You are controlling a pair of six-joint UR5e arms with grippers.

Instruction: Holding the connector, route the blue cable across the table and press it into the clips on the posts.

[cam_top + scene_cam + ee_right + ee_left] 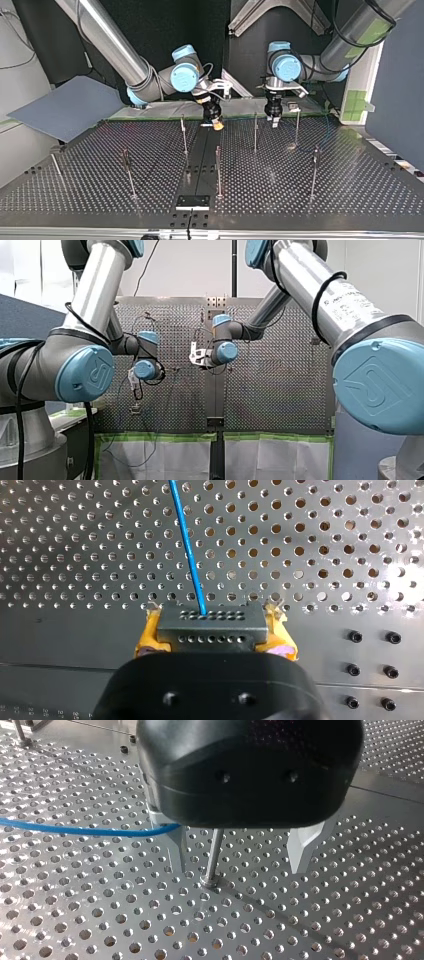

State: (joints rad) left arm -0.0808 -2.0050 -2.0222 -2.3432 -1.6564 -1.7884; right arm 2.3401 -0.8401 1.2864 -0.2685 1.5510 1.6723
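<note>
- Right wrist view: the right gripper is clenched on the connector, a dark grey block with rows of small holes, held between two yellow pads.
- The blue cable leaves the connector's far face and runs straight ahead of the gripper, over the perforated table, until it passes out of sight.
- Left wrist view: the left gripper is released, its two metal fingers standing well apart and grasping nothing.
- A thin metal post stands upright between those fingers, nearer one finger than the other, its foot set in the table.
- The blue cable comes in from the side, low over the table, and reaches the finger nearer the post; whether it touches cannot be told.
- Top view: both grippers point down over the table's far side, the right one at the middle strip with a yellow pad showing, the left one to the right of it.
- Slim posts stand upright across the table, well apart; any clips on them are too small to make out.
- A grey-blue sheet lies tilted beyond the table's far corner at the top view's left.
- Front view: the two grippers hang apart, the left at the view's left, the right near the middle.
</note>
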